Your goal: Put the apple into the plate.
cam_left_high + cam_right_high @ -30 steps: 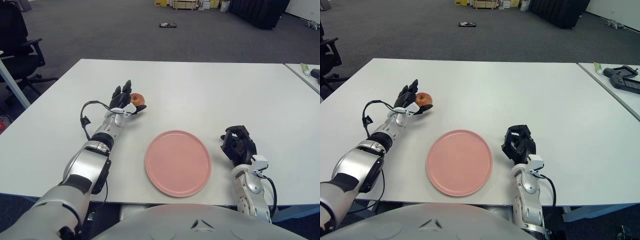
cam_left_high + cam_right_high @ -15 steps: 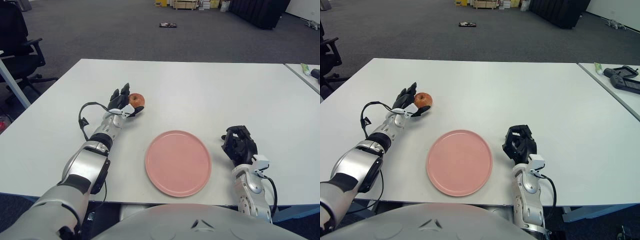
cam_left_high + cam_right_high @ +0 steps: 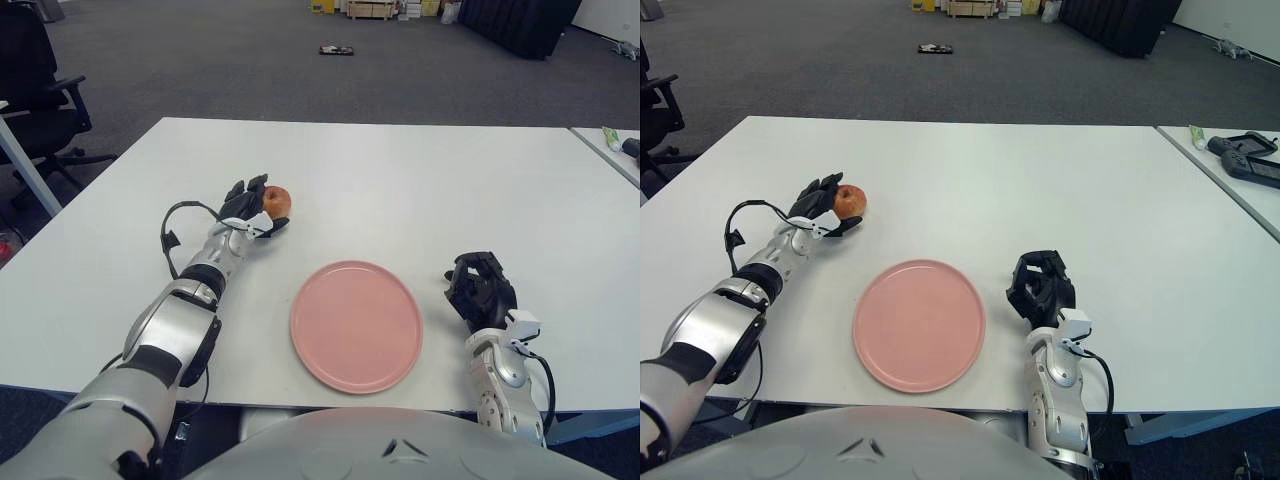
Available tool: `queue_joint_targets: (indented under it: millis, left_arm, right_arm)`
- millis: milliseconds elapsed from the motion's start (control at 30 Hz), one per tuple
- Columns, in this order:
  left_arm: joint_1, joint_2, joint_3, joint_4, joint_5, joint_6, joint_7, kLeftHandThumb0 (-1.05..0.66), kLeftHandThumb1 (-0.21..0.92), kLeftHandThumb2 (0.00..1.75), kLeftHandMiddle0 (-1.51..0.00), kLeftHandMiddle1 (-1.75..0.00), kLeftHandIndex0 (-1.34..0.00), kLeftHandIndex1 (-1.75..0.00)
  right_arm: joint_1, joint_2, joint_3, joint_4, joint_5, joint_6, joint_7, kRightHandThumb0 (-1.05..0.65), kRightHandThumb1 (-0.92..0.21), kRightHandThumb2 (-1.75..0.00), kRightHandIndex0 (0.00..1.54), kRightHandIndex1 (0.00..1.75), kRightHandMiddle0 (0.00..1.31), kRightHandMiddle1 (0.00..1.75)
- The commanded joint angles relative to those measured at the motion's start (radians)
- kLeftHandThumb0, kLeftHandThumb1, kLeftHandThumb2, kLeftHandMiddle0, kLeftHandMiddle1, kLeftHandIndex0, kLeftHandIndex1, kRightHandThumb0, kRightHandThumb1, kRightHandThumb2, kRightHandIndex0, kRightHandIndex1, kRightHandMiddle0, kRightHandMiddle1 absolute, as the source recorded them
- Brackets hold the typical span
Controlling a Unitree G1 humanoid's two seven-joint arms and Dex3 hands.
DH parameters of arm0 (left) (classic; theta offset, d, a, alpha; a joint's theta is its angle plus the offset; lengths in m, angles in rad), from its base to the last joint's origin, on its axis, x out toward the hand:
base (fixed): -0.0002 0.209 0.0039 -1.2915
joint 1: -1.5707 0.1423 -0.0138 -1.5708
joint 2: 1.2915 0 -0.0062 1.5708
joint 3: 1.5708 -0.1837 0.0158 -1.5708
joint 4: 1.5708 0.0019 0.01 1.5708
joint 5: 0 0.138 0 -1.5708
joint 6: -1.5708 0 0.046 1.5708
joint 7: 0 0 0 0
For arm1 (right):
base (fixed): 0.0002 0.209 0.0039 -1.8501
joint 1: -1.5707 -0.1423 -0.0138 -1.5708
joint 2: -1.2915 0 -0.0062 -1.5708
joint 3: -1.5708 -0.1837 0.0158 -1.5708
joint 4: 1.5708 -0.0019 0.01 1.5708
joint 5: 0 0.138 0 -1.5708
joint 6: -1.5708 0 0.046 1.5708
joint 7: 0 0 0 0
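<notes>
White table fills the view, with grey carpet floor behind it; on its left part sits the red apple, next to the left hand, whose dark fingers are nearly spread beside its left side and leave most of it in view. Well to the right and nearer lies the pink plate, bare, and just right of it the right hand shows clenched, holding nothing. No writing can be read.

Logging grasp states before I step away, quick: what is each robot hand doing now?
Left robot hand: fingers nearly spread beside the apple.
Right robot hand: curled shut, holding nothing, right of the plate.
</notes>
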Motion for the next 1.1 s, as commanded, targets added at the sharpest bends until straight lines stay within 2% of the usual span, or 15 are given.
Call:
queue_joint_targets:
  millis: [0, 367, 733, 1067]
  left_arm:
    - [-0.049, 0.015, -0.031, 0.007, 0.030, -0.023, 0.004, -0.85, 0.69, 0.59, -0.04, -0.14, 0.00, -0.54]
    - [-0.107, 0.010, -0.096, 0.027, 0.086, -0.042, 0.015, -0.86, 0.69, 0.60, 0.00, -0.14, 0.00, -0.37]
    - [-0.152, 0.004, -0.114, 0.035, 0.097, -0.073, 0.039, -0.83, 0.66, 0.61, 0.00, -0.24, 0.00, -0.39]
    - [-0.186, -0.008, -0.116, 0.028, 0.090, -0.091, 0.042, -0.85, 0.66, 0.61, 0.00, -0.30, 0.00, -0.33]
  right_arm:
    - [0.009, 0.015, -0.001, 0.003, -0.005, 0.021, -0.013, -0.39, -0.64, -0.91, 0.71, 1.75, 0.36, 1.75]
    - [0.021, 0.015, 0.005, -0.008, -0.018, 0.026, -0.019, -0.39, -0.65, -0.91, 0.68, 1.75, 0.36, 1.75]
    - [0.026, 0.011, 0.005, -0.009, -0.015, 0.017, -0.013, -0.38, -0.66, -0.88, 0.70, 1.75, 0.35, 1.75]
    - [0.031, 0.016, 0.005, -0.005, -0.018, 0.004, -0.018, -0.38, -0.67, -0.88, 0.68, 1.75, 0.35, 1.75]
